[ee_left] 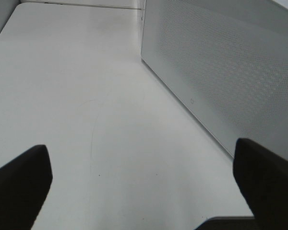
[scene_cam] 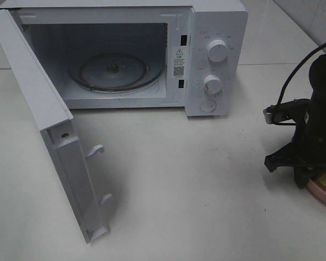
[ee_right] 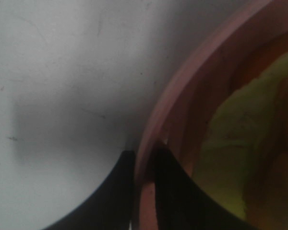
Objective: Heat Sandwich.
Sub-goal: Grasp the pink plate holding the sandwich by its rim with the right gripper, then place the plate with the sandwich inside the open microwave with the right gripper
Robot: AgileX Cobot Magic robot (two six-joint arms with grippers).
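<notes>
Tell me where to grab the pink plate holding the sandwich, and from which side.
Grip the pink plate by its thin raised rim, one finger inside and one outside, coming down from above on its left edge as the high camera sees it. The sandwich fills the middle, so only the rim is free and narrow enough to pinch. The right gripper straddles it that way.

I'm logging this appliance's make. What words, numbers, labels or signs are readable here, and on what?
Nothing can be quoted; all print is too small or blurred.
On the microwave frame, a sticker: warning triangle and QR code, text unreadable.
Around the upper knob and lower knob: dial markings, unreadable.
On the door, a small mark: unreadable.
No brand name legible.
</notes>
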